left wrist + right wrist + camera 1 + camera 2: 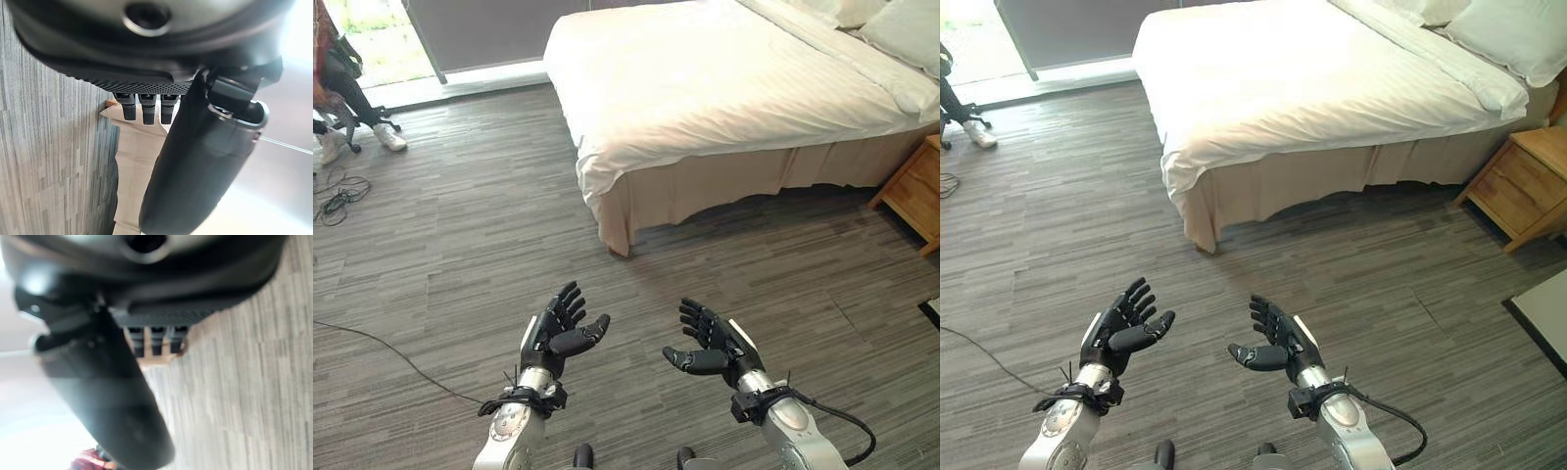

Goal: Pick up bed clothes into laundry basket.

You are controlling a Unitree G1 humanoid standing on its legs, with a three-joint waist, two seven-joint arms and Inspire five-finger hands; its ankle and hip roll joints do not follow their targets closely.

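Above grey plank floor (460,255), left hand (560,328) and right hand (713,343) raised side by side, fingers spread, empty. Straight ahead, well apart: bed (636,196) under white bedclothes (705,78), long axis running away rightward, near corner about equally reachable.

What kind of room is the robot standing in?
It looks like a bedroom, maybe in a hotel. There's a big bed with white bedding and pillows, a wooden nightstand beside it, and a grey plank-patterned floor.
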